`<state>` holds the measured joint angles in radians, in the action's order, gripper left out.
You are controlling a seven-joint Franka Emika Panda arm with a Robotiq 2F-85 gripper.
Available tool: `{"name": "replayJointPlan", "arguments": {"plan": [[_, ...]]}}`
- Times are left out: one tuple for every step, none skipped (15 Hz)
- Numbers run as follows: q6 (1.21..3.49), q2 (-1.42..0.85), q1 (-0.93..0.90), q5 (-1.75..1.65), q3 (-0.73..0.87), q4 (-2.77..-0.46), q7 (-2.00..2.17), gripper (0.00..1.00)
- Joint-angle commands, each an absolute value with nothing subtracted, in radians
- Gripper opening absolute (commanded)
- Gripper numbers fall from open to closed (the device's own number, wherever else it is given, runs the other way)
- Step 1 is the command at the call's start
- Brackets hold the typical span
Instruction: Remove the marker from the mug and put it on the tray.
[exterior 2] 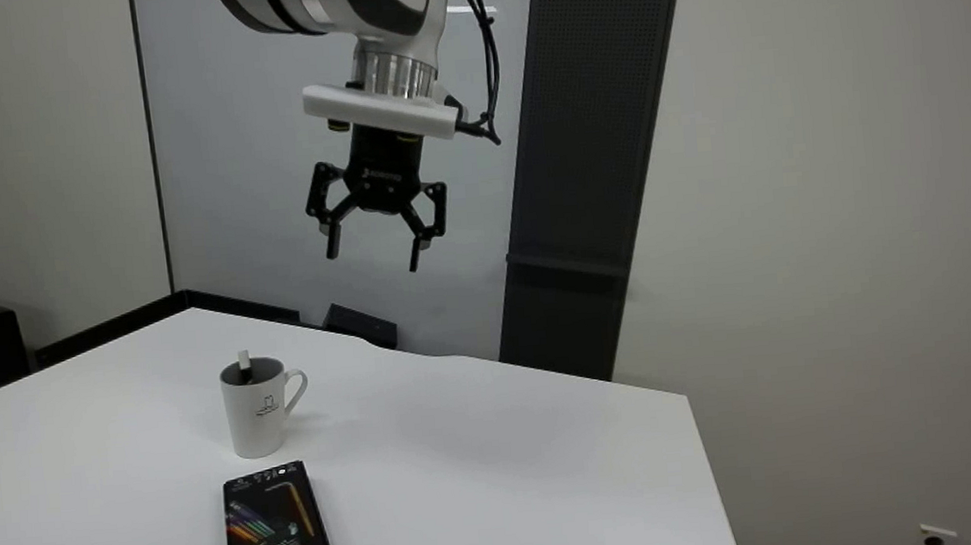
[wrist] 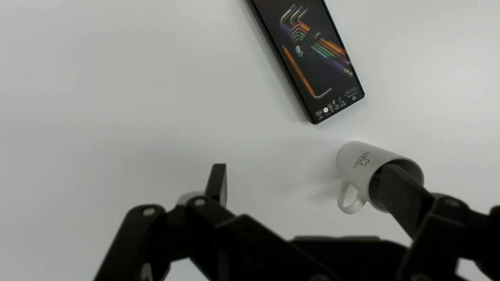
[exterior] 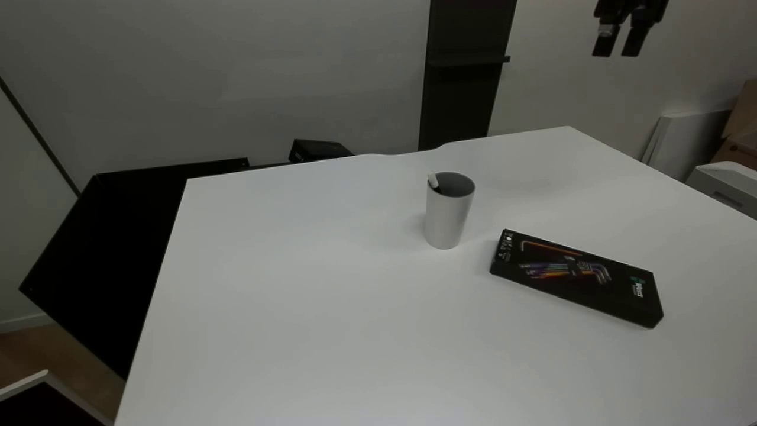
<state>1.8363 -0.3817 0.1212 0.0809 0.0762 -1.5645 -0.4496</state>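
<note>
Fingers point(exterior 2: 332, 241) stand wide apart, nothing between them, high over the table point(exterior 2: 502, 479). Well below and off to one side is the marker point(exterior 2: 244, 361), leaning steeply in the mug point(exterior 2: 254, 419), pale end above the rim. In the wrist view one finger hides part of the mug's mouth, so a shift toward that finger's side looks needed before descending along the marker's steep axis.

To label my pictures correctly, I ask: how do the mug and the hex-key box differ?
The mug is pale; the hex-key box is mostly black. The mug stands upright; the hex-key box lies flat. The mug is open with a marker inside; the hex-key box looks closed. Both rest on the white table.
</note>
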Motion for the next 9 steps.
{"name": "replayJointPlan", "arguments": {"plan": [[1.822,-0.438,0.120,0.033,0.021,-1.462,-0.546,1.00],[1.826,-0.444,0.116,0.015,0.008,-1.455,-0.579,1.00],[1.825,-0.447,0.111,-0.005,-0.006,-1.451,-0.620,1.00],[1.827,-0.450,0.104,-0.027,-0.016,-1.449,-0.655,1.00],[1.831,-0.450,0.095,-0.052,-0.024,-1.453,-0.687,1.00],[1.838,-0.450,0.087,-0.075,-0.031,-1.455,-0.722,1.00],[1.846,-0.449,0.079,-0.098,-0.038,-1.461,-0.755,1.00],[1.858,-0.447,0.070,-0.123,-0.042,-1.467,-0.787,1.00],[1.868,-0.447,0.060,-0.144,-0.048,-1.472,-0.814,1.00]]}}
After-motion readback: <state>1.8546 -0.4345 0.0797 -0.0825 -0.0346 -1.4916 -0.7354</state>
